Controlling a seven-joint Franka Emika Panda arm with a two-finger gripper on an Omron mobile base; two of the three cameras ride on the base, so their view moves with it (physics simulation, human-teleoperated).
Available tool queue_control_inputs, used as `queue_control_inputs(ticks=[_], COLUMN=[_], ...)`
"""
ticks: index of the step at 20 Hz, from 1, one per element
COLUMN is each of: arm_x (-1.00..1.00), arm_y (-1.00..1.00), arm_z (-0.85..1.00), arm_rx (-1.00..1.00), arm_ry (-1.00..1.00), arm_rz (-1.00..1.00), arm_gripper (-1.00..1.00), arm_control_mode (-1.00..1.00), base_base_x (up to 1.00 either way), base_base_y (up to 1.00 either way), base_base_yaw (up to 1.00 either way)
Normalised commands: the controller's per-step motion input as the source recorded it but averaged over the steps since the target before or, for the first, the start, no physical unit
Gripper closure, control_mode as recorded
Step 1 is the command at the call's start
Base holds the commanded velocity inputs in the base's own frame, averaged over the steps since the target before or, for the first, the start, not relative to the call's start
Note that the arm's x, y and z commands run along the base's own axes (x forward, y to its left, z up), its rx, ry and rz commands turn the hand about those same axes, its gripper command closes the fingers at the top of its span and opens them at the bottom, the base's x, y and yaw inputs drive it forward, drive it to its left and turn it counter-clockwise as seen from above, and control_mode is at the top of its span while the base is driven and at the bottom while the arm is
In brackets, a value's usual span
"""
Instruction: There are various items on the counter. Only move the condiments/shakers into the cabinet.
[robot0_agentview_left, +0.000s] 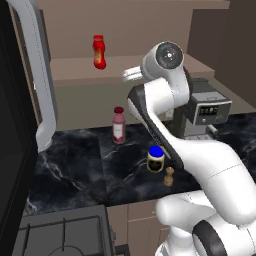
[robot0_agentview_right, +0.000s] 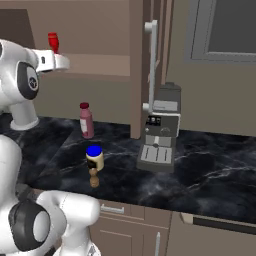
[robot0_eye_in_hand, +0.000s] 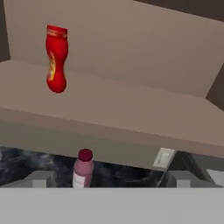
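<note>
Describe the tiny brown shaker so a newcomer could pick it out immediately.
Start at the grey coffee machine on the black marble counter. Nearer the front edge, to its left, stands a cream jar with blue lid, and the tiny brown shaker stands right beside it, closer to the edge. It is the smallest item, plain wood-coloured with a knobbed top.

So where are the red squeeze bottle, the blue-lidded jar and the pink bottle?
red squeeze bottle (robot0_agentview_left: 99, 52), left base view, its body
blue-lidded jar (robot0_agentview_left: 156, 160), left base view, its cream body
pink bottle (robot0_agentview_right: 86, 122), right base view, its label
</note>
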Motion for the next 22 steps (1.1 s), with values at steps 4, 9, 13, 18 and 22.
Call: queue_control_inputs(ticks=[4, 9, 13, 18, 22], arm_x=[-0.77, -0.44, -0.03, 0.0, 0.0], arm_y=[0.0, 0.0, 0.0, 0.0, -0.12], arm_z=[-0.25, -0.37, -0.39, -0.48, -0.49], arm_rx=[0.0, 0.0, 0.02, 0.03, 0.12], arm_ry=[0.01, 0.07, 0.14, 0.03, 0.0], arm_rz=[-0.33, -0.35, -0.34, -0.26, -0.2], arm_gripper=[-1.0, -1.0, -1.0, -1.0, -1.0], arm_control_mode=[-1.0, -1.0, -1.0, -1.0, -1.0], base_base_x=[0.0, 0.0, 0.0, 0.0, 0.0], base_base_y=[0.0, 0.0, 0.0, 0.0, 0.0], base_base_yaw=[0.0, 0.0, 0.0, 0.0, 0.0])
